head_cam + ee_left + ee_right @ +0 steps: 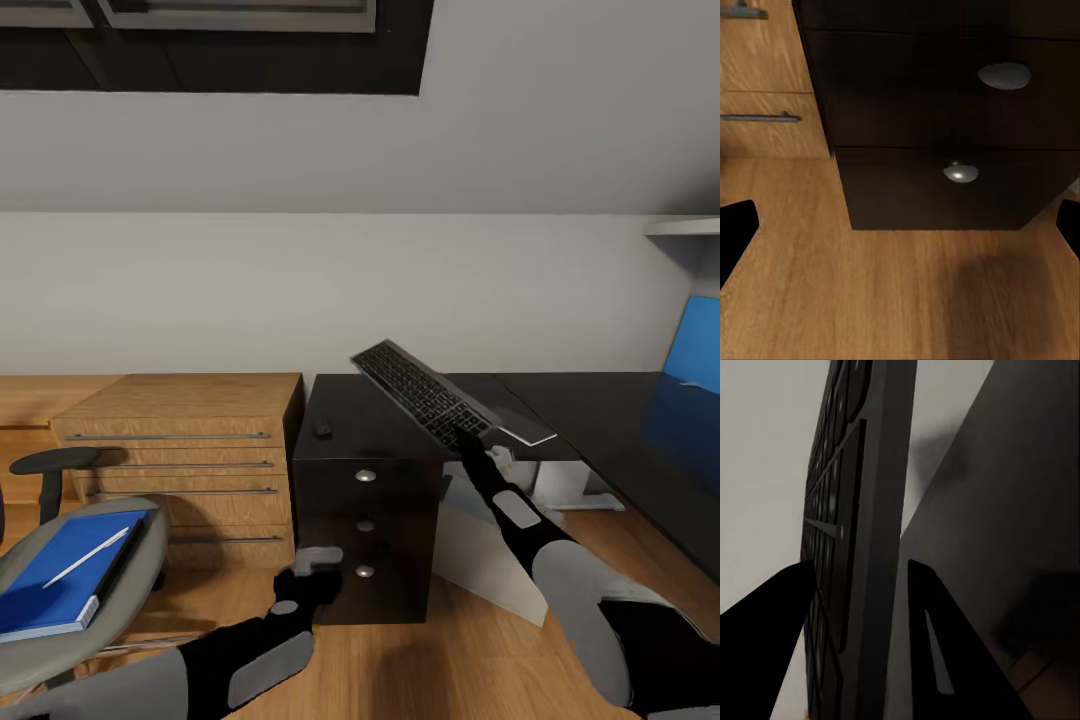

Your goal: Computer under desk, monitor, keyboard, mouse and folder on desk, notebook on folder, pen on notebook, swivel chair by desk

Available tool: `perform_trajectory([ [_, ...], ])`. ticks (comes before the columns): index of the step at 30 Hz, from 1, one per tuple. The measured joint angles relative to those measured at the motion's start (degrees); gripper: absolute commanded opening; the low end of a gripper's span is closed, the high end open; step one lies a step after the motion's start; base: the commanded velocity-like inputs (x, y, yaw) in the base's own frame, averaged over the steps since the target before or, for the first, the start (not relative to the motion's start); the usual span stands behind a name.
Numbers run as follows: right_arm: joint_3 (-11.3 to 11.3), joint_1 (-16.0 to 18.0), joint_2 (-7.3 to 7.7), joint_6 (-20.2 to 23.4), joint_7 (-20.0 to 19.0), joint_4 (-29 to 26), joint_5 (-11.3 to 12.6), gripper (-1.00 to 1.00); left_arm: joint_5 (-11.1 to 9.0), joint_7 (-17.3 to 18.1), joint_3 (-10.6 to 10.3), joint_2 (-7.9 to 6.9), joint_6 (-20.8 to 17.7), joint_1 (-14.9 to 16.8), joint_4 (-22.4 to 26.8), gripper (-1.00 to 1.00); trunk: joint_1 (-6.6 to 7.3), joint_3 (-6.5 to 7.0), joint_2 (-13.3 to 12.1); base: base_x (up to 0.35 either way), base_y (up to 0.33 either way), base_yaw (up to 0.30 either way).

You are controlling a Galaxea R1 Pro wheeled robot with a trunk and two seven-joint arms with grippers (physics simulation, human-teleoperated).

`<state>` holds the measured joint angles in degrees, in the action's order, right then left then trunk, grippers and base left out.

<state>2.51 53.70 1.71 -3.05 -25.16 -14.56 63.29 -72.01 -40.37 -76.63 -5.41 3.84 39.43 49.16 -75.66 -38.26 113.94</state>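
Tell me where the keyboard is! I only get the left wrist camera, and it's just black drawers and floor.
Observer: The right gripper has it. Its jaws are shut on one edge, and the keyboard is tilted up over the desk.
Operator: Is the mouse up there too?
Observer: Yes, the mouse sits on the desk top near its left end.
Operator: And the blue folder?
Observer: The folder lies on the swivel chair seat, with the pen on top of it.
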Motion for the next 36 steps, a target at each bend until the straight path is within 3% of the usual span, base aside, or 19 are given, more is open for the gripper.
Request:
perform_trajectory([
  [2, -0.05, -0.80, -0.78, -1.66, 0.18, 0.09, 0.06, -1.00, -1.36, -0.08, -2.99, -1.17, 2.30, -0.19, -0.01, 1.00, 0.00, 0.00, 0.00, 0.000, 0.000, 0.000],
  [3, 0.46, -2.03, -2.72, -5.11, 1.86, 0.03, 0.24, -1.00, -4.52, -0.03, -6.17, -2.77, 4.39, -0.36, 0.03, 1.00, 0.00, -0.01, 0.00, 0.000, 0.000, 0.000],
  [5, 0.09, -2.33, -3.42, -7.05, 3.77, 0.12, 0.24, -1.00, -5.20, -0.01, -7.68, -3.20, 4.97, -0.40, 0.04, 1.00, 0.00, 0.00, 0.00, 0.000, 0.000, 0.000],
  [8, -0.11, -2.59, -4.61, -8.57, 6.06, 0.13, 0.26, -1.00, -5.71, -0.02, -9.04, -3.39, 6.22, -0.42, 0.04, 1.00, 0.00, 0.00, 0.00, 0.000, 0.000, 0.000],
  [12, 0.05, -2.92, -7.60, -11.81, 8.76, 0.05, 1.85, -1.00, -5.95, -0.04, -9.98, -3.47, 7.49, -0.43, 0.07, 1.00, 0.00, 0.01, 0.00, 0.000, 0.000, 0.000],
  [15, 0.06, -3.00, -9.30, -15.18, 9.85, 0.10, 4.82, -1.00, -6.02, -0.04, -10.20, -3.45, 7.78, -0.43, 0.10, 1.00, 0.00, 0.01, 0.00, 0.000, 0.000, 0.000],
  [17, 0.08, -3.03, -10.68, -17.32, 10.87, -0.04, 8.61, -1.00, -6.04, -0.05, -10.25, -3.48, 7.89, -0.43, 0.12, 1.00, 0.00, 0.01, 0.00, 0.000, 0.000, 0.000],
  [20, -0.14, -3.05, -11.51, -18.26, 12.20, -0.21, 12.06, -1.00, -6.04, -0.05, -10.26, -3.50, 7.94, -0.43, 0.12, 1.00, 0.00, 0.01, 0.00, 0.000, 0.000, 0.000],
  [25, -0.16, -3.05, -11.67, -18.97, 15.75, -0.46, 14.57, -1.00, -6.06, -0.05, -10.30, -3.52, 7.97, -0.43, 0.13, 1.00, 0.00, 0.00, 0.00, 0.000, 0.000, 0.000],
  [36, -0.19, -3.04, -11.67, -26.20, 17.26, -0.39, 14.99, -1.00, -6.04, -0.07, -10.29, -3.49, 7.98, -0.43, 0.13, 1.00, 0.00, 0.01, 0.00, 0.000, 0.000, 0.000],
])
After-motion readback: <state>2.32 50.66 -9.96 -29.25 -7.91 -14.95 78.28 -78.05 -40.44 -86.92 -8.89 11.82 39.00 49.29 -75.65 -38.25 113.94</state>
